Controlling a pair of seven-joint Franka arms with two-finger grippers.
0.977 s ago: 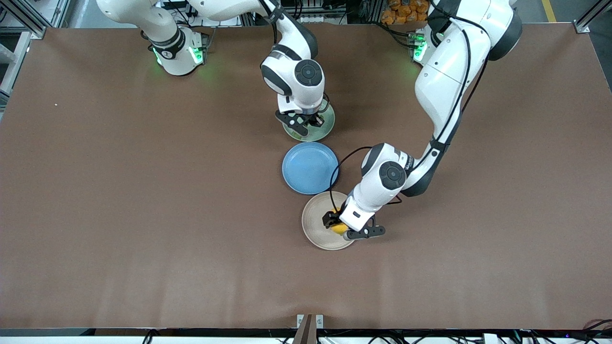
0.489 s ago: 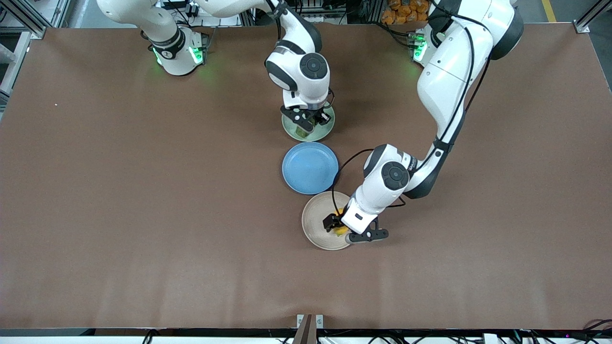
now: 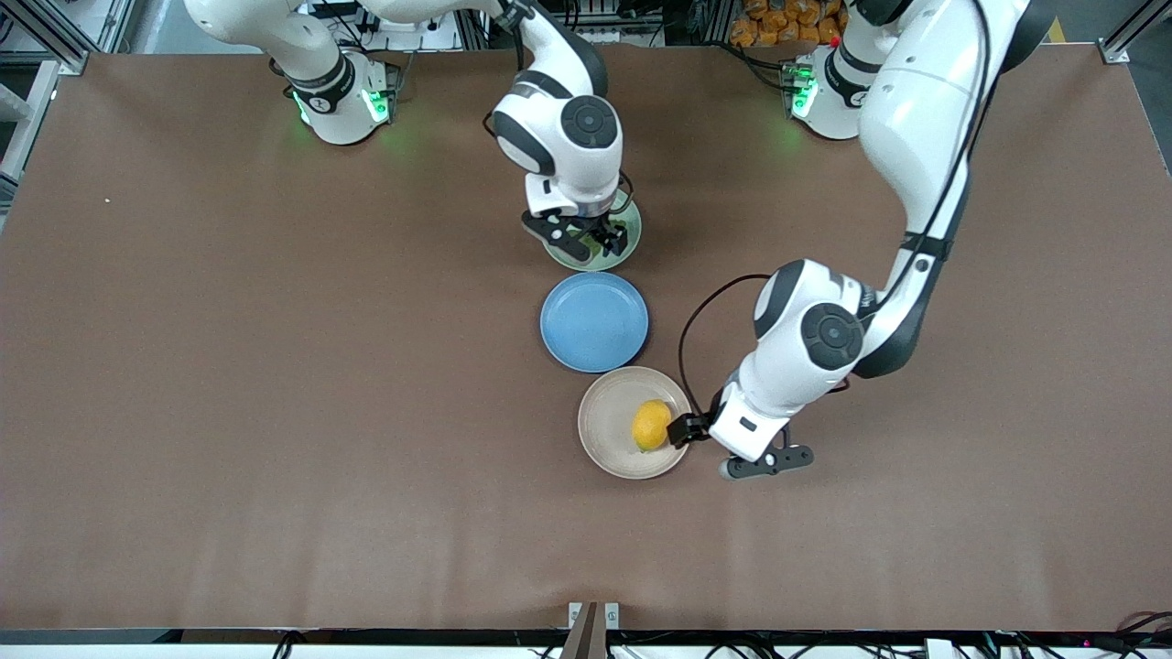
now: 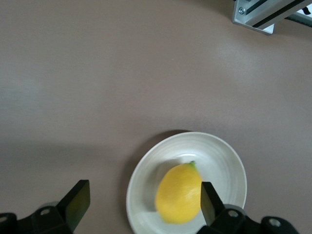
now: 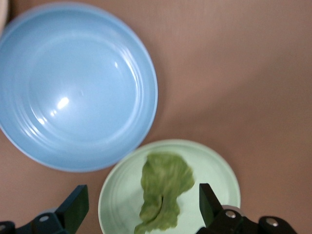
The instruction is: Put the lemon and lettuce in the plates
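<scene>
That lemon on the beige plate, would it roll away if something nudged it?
Probably a little. The lemon is oval and smooth and lies on its side, so it would likely wobble or roll. The beige plate has a low raised rim that may stop it. It looks firm, not squashy.

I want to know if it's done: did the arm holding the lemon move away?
Yes. The left gripper slid off the beige plate toward the left arm's end, leaving the lemon there.

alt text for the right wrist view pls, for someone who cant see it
A dark green lettuce leaf lies in a pale mint green plate on the brown table, between the open fingers of the right hand. An empty blue plate sits beside it, rims nearly touching.
</scene>
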